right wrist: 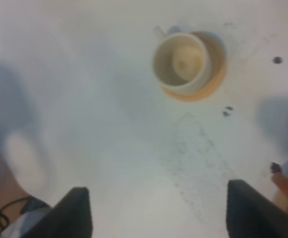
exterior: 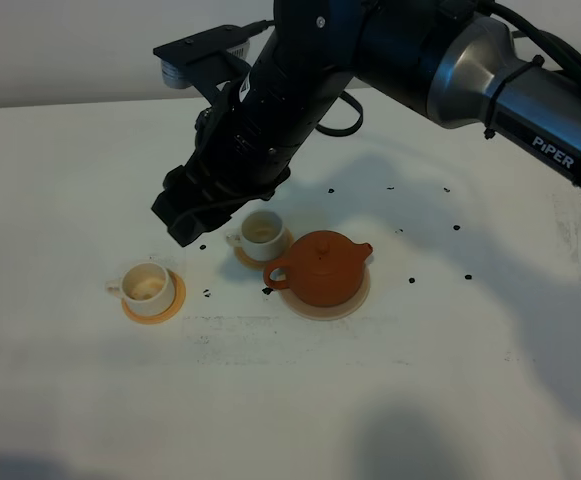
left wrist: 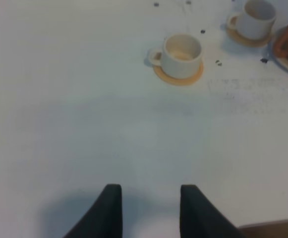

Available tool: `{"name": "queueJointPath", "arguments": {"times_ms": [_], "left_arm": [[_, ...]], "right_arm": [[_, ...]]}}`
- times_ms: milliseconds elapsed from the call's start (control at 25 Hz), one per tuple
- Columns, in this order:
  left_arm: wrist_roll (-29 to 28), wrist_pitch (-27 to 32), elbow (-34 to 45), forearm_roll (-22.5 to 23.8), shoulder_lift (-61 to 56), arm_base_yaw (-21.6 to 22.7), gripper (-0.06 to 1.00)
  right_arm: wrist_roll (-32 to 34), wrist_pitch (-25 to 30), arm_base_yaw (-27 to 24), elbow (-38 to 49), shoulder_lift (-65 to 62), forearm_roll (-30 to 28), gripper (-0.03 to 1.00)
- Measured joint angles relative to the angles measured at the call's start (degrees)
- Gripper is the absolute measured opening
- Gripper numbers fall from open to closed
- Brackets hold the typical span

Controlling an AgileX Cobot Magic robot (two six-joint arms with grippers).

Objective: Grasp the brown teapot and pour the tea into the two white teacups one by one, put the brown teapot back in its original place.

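The brown teapot (exterior: 320,268) stands upright with its lid on, on the pale beige disc (exterior: 353,301). Neither of my claws is touching it.

My left claw (left wrist: 150,188) is spread and holds nothing, high over a bare part of the desk (exterior: 370,400), well apart from everything else. Farther along sits the front teacup (exterior: 145,285) on an orange coaster (exterior: 160,312), handle turned away from the teapot. My right claw (right wrist: 158,188) is spread wide and empty. It hangs above the desk between the two cups, looking down on the front one.

To the side of that cup comes the teapot, loop handle toward the cups and spout the other way. Just beyond its handle stands the far teacup (exterior: 262,235). A few dark specks (exterior: 411,280) dot the desk around them.
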Motion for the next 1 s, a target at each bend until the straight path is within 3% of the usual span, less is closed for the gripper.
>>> {"name": "queueJointPath", "arguments": {"times_ms": [400,520,680,1000], "left_arm": [[0.42,0.0,0.0,0.0,-0.11,0.14,0.3],[0.48,0.0,0.0,-0.05,-0.11,3.05,0.3],[0.48,0.0,0.0,0.01,-0.11,10.12,0.3],[0.48,0.0,0.0,-0.03,-0.11,10.89,0.3]], "right_arm": [[0.02,-0.26,0.0,0.0,0.06,-0.97,0.56],[0.02,-0.66,0.0,0.0,0.06,-2.5,0.56],[0.02,-0.66,0.0,0.0,0.06,-4.44,0.56],[0.87,-1.53,0.0,0.0,0.06,-6.34,0.56]]}}
